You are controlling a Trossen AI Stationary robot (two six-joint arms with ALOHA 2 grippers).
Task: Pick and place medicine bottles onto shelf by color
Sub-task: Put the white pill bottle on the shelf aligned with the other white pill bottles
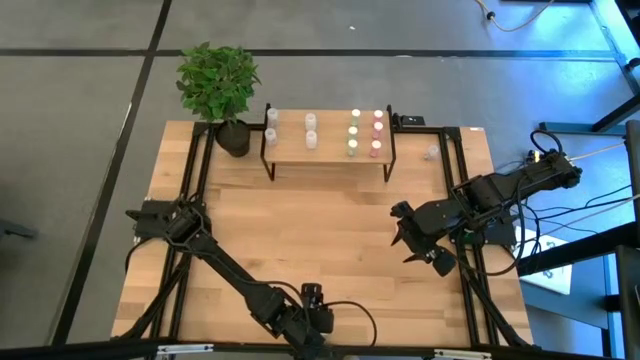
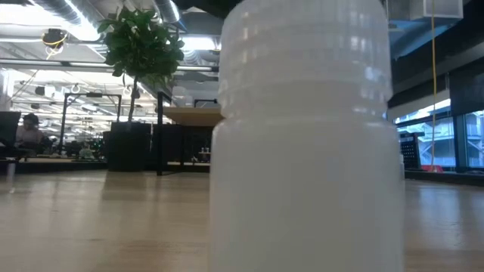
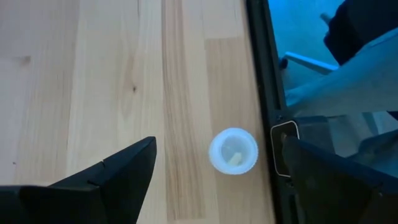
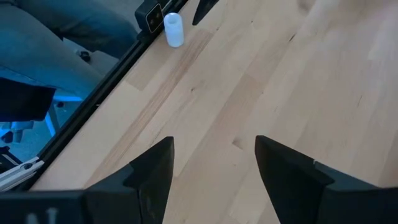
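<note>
A white-capped medicine bottle (image 3: 233,151) stands upright on the table close to its near edge. It fills the low view (image 2: 302,136) and shows small in the right wrist view (image 4: 173,29). My left gripper (image 3: 217,165) hovers open above it with a finger on either side, touching nothing; in the high view this gripper (image 1: 313,293) hides the bottle. My right gripper (image 1: 412,240) hangs open over the table's right part with nothing between its fingers (image 4: 214,146). The shelf (image 1: 330,150) at the far edge carries white-, green- and pink-capped bottles in columns.
A potted plant (image 1: 218,85) stands at the shelf's left end. One more small bottle (image 1: 432,153) lies on the table right of the shelf. A black frame rail (image 3: 264,93) with a small box-shaped camera runs along the near edge beside the bottle.
</note>
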